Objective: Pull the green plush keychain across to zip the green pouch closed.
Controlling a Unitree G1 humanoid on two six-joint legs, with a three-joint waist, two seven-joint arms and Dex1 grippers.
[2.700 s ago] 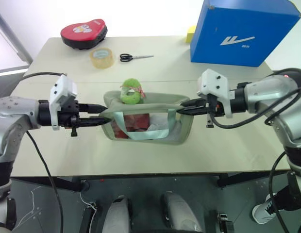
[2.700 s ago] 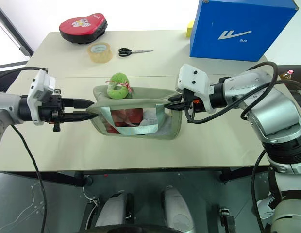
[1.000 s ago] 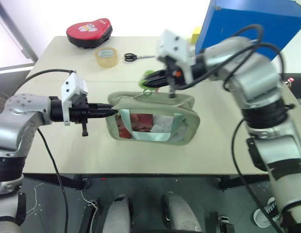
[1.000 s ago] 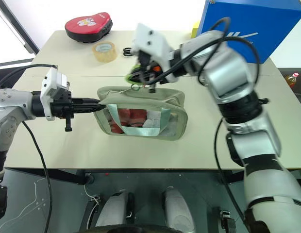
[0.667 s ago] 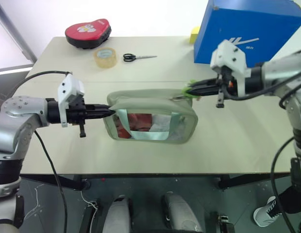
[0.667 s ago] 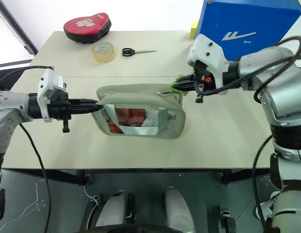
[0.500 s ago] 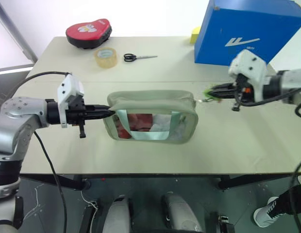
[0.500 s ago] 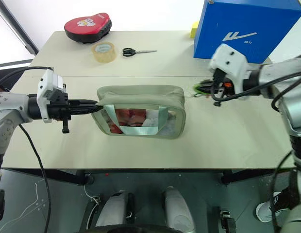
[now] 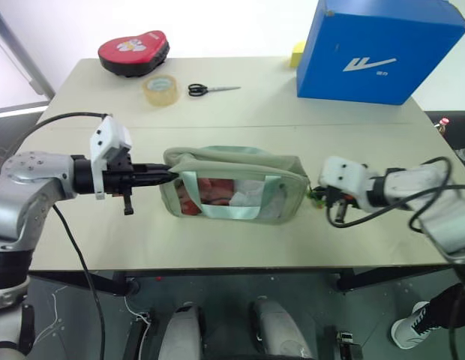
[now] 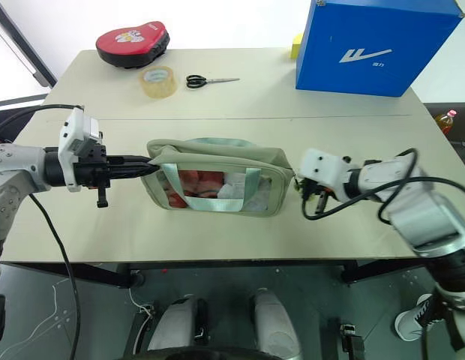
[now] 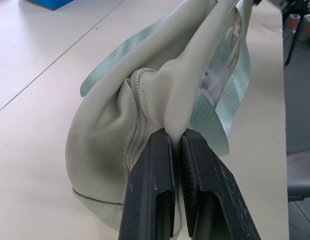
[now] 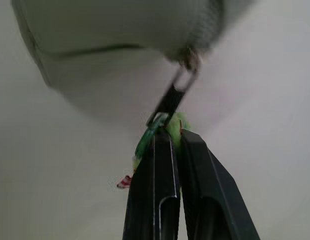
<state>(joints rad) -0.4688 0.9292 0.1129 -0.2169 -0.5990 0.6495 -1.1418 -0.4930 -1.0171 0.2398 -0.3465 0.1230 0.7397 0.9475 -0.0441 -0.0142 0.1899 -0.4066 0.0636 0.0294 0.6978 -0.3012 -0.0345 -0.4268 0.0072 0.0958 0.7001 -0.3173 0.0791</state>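
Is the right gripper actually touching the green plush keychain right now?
Touching. The right wrist view shows the right gripper with jaws shut on the green plush keychain below the zipper pull.

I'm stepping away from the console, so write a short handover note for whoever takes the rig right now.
Left gripper: fingers shut on the left end of the green pouch, holding it in place on the table.
Right gripper: fingers shut on the green plush keychain, which hangs from the zipper pull at the pouch's right end.
Done: the keychain is across at the right end, and the pouch's top looks zipped shut.
Left: check that the zip is fully home, then let go with both grippers.
Scissors, tape roll, red case and blue box sit at the back, untouched.
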